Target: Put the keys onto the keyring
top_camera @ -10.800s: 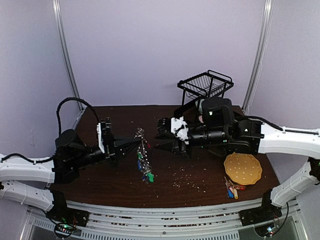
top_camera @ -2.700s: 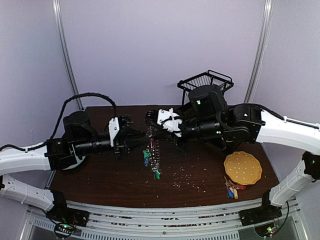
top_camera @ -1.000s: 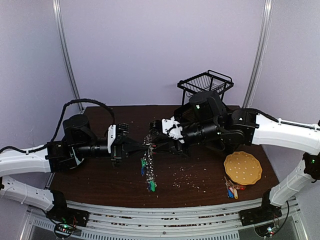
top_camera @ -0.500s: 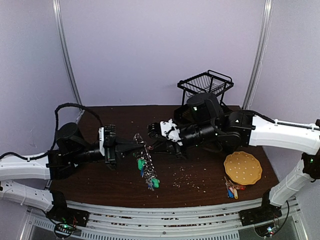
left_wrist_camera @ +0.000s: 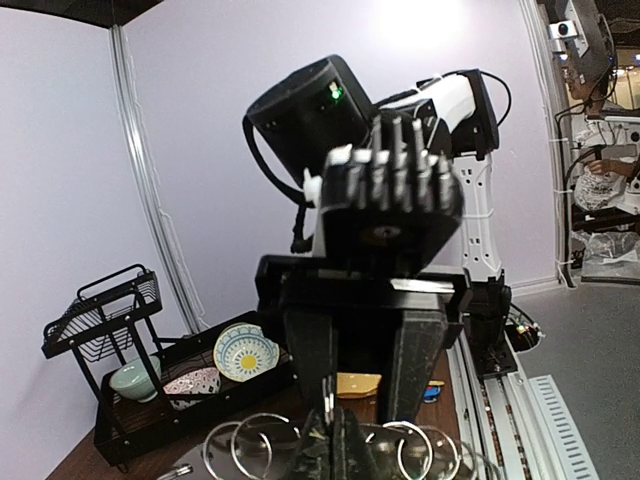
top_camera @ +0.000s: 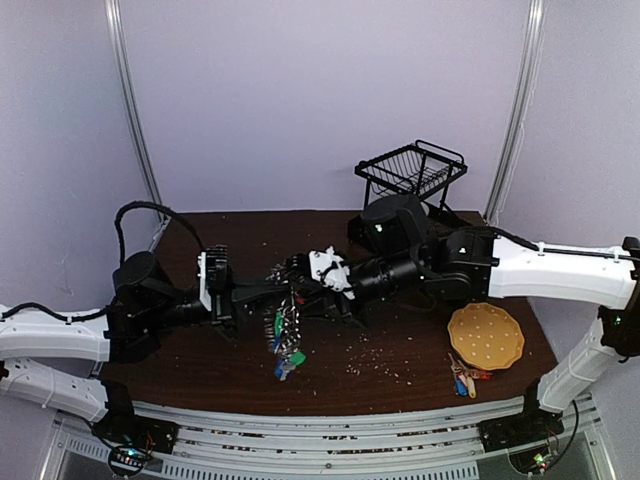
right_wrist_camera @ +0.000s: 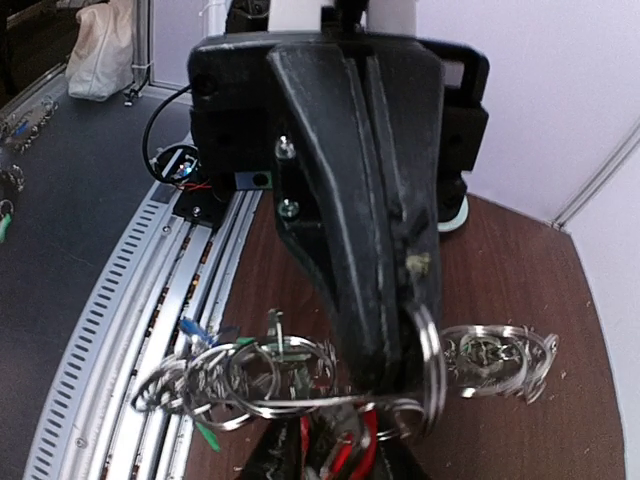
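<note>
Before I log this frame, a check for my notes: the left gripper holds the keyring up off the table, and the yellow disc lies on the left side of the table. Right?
Not quite. The yellow disc lies on the right side of the table, as the top external view shows. The left gripper does hold the keyring up off the table.

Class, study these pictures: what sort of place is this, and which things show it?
Probably a robotics lab test cell: a left arm and a right arm mounted at a dark table inside plain lilac walls, with props such as a wire rack and a keyring.
</note>
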`<state>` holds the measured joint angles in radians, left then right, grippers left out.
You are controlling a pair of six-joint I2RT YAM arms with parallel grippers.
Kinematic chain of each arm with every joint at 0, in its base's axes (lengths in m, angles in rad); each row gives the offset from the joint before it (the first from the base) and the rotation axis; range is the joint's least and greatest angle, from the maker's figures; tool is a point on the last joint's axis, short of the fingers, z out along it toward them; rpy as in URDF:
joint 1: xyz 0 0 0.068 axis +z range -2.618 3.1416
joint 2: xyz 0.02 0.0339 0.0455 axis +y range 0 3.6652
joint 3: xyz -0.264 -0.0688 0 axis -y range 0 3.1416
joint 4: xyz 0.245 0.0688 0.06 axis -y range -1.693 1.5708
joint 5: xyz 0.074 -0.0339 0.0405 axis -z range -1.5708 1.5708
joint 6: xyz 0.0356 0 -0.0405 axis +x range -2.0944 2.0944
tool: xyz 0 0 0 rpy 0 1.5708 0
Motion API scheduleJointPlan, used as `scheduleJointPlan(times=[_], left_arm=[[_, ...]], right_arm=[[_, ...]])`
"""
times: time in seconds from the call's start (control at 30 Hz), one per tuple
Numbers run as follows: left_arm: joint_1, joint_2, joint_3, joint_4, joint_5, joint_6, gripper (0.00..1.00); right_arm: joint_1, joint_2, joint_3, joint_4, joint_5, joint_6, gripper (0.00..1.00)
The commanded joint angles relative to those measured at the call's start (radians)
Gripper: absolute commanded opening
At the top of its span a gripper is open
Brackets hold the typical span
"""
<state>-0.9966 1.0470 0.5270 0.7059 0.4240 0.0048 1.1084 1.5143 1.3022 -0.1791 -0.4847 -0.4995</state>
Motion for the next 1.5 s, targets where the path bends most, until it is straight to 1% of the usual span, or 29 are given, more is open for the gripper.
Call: scheduleJointPlan(times=[0.0, 0.13, 0.27, 0.33, 0.37, 0.5, 0.7, 0.77, 0.83, 0.93, 1.0, 1.1, 1.17, 1.23, 1.3, 1.4, 1.47], left_arm=[[0.001, -0.042, 0.013, 0.122, -0.033, 0.004, 0.0], [0.0, -0.047, 0.02, 0.052, -0.051, 0.024, 0.0], [0.001, -0.03, 0.03, 0.026, -0.082, 0.015, 0.0], [0.001, -0.013, 0.045, -0.007, -0.148, -0.004, 0.0], [0.0, -0.005, 0.057, -0.037, -0.191, -0.015, 0.0], [0.003, 0.017, 0.11, -0.214, -0.315, -0.022, 0.0], [0.03, 0.069, 0.223, -0.627, -0.452, 0.038, 0.0], [0.044, 0.078, 0.258, -0.752, -0.469, 0.06, 0.0], [0.053, 0.073, 0.286, -0.841, -0.469, 0.086, 0.0], [0.079, 0.043, 0.321, -0.947, -0.462, 0.127, 0.0], [0.127, 0.049, 0.333, -1.004, -0.416, 0.146, 0.0], [0.15, 0.118, 0.333, -1.041, -0.39, 0.176, 0.0], [0.15, 0.2, 0.333, -1.022, -0.345, 0.175, 0.0], [0.15, 0.294, 0.333, -0.973, -0.289, 0.165, 0.0], [0.151, 0.379, 0.347, -0.907, -0.264, 0.147, 0.0], [0.155, 0.482, 0.378, -0.819, -0.26, 0.139, 0.0], [0.158, 0.539, 0.425, -0.792, -0.273, 0.136, 0.0]], right_arm=[[-0.005, -0.089, -0.043, -0.021, 0.065, 0.015, 0.3], [-0.035, -0.2, -0.088, 0.019, 0.047, 0.043, 0.37], [-0.035, -0.209, -0.086, 0.084, 0.027, 0.116, 0.38], [-0.036, -0.208, -0.085, 0.099, 0.08, 0.147, 0.38], [-0.036, -0.211, -0.096, 0.117, 0.14, 0.158, 0.39], [-0.055, -0.209, -0.114, 0.124, 0.239, 0.203, 0.39], [-0.067, -0.213, -0.141, 0.092, 0.387, 0.256, 0.4], [-0.073, -0.223, -0.157, 0.087, 0.411, 0.265, 0.4], [-0.075, -0.231, -0.168, 0.078, 0.43, 0.271, 0.4], [-0.077, -0.242, -0.183, 0.073, 0.44, 0.279, 0.4], [-0.079, -0.247, -0.196, 0.076, 0.442, 0.282, 0.41], [-0.078, -0.251, -0.208, 0.085, 0.448, 0.286, 0.41], [-0.079, -0.251, -0.213, 0.089, 0.451, 0.288, 0.41], [-0.079, -0.255, -0.221, 0.097, 0.455, 0.289, 0.41], [-0.078, -0.262, -0.228, 0.101, 0.459, 0.289, 0.41], [-0.079, -0.27, -0.228, 0.089, 0.472, 0.293, 0.41], [-0.079, -0.272, -0.229, 0.076, 0.496, 0.301, 0.41]])
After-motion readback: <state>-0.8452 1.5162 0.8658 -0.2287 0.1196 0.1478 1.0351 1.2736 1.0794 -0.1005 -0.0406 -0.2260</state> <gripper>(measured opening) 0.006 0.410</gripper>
